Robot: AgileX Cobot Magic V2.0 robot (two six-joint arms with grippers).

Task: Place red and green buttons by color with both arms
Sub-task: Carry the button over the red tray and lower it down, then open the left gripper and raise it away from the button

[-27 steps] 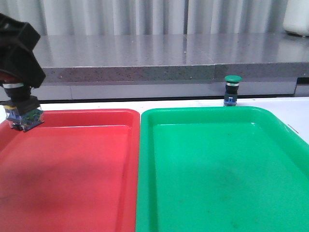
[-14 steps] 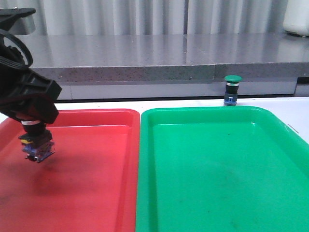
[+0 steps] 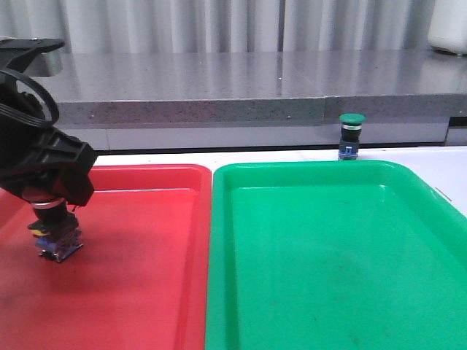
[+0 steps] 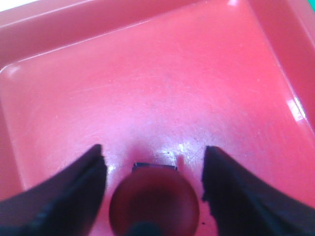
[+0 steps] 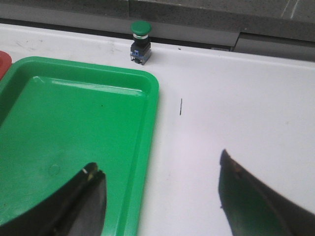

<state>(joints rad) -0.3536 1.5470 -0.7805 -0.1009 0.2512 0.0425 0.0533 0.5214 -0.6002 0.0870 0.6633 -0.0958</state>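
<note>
The red button [image 3: 57,240] stands upright on the floor of the red tray [image 3: 146,277], near its left side. My left gripper [image 3: 51,198] hangs right over it. In the left wrist view the dark red cap [image 4: 154,204] sits between the fingers of the left gripper [image 4: 152,150], which are spread with a thin gap on each side. The green button [image 3: 352,135] stands on the white table behind the green tray [image 3: 328,262]. It also shows in the right wrist view [image 5: 140,42]. My right gripper [image 5: 158,161] is open and empty over the green tray's right rim [image 5: 150,128].
The two trays lie side by side and fill the near table. A grey raised ledge [image 3: 233,109] runs along the back. White table [image 5: 236,113] lies to the right of the green tray.
My left gripper has carried the red button from the red tray's back left corner inward and down onto the tray floor, and the fingers now stand apart from the cap. The green button has not moved.
</note>
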